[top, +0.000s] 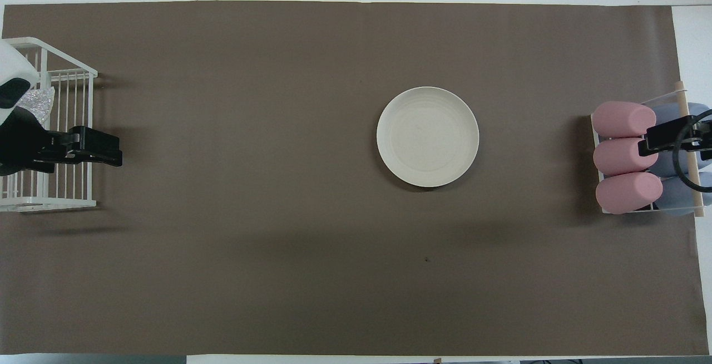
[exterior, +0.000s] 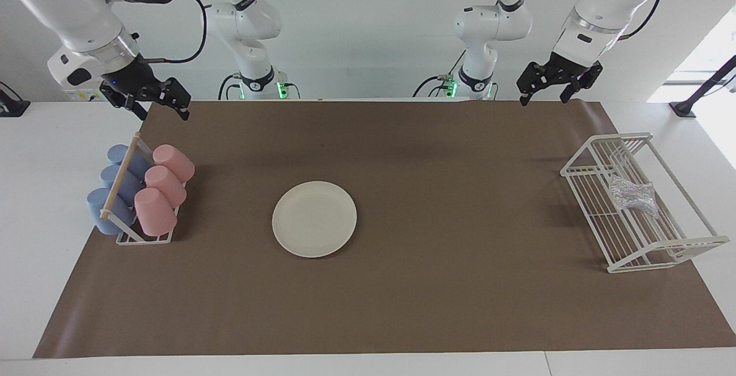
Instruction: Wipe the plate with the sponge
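Both arms are waiting up high, the open left hand point(exterior: 549, 84) hanging over the white rack point(exterior: 684, 246) holding the sponge point(exterior: 633, 195), the open right hand point(exterior: 154, 100) over the cup rack point(exterior: 129, 239).

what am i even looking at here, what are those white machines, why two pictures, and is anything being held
These are two robot arms at a table, each ending in a two-finger gripper. One picture faces them from across the table; the other looks down from above their own end. The left gripper hangs over the mat's edge near a white wire rack that holds a crinkled silvery sponge. The right gripper hangs near a rack of pink cups and blue cups. A cream plate lies mid-table on the brown mat. Both grippers are open; nothing is held.
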